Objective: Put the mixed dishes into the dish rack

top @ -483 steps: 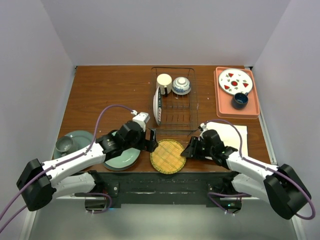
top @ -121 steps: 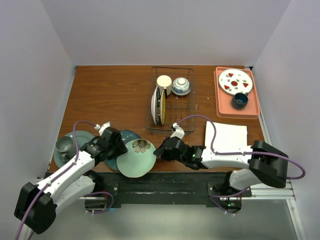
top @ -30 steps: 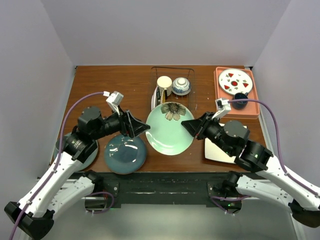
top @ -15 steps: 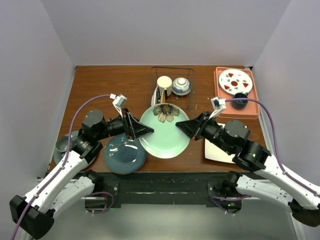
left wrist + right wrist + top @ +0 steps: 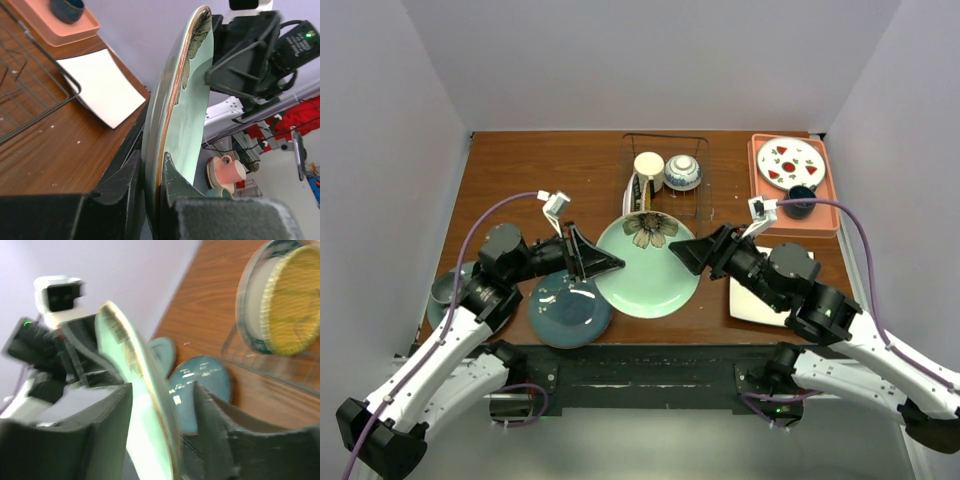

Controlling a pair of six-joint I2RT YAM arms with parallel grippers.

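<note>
The pale green flower plate (image 5: pixel 645 270) hangs tilted above the table, in front of the dish rack (image 5: pixel 665 137). My left gripper (image 5: pixel 610 262) is shut on its left rim; in the left wrist view both fingers press the plate's (image 5: pixel 185 115) edge. My right gripper (image 5: pixel 680 255) stands open around the right rim, and the plate (image 5: pixel 145 405) passes between its spread fingers. The rack holds the cream mug (image 5: pixel 648 164), the patterned bowl (image 5: pixel 683 172) and the dark-rimmed white plate (image 5: pixel 633 195) on edge. The teal-blue plate (image 5: pixel 570 310) lies below my left gripper. The white square plate (image 5: pixel 755 300) lies under my right arm.
A pink tray (image 5: pixel 810 222) at the back right carries a white plate with red marks (image 5: pixel 790 163) and a dark blue cup (image 5: pixel 800 200). A grey-green plate with a small grey cup (image 5: pixel 448 290) sits at the near left. A yellow woven disc (image 5: pixel 295 295) stands in the rack.
My left gripper has closed on the flower plate's left rim. My right gripper has opened off the right rim. The plate has shifted slightly left and nearer.
</note>
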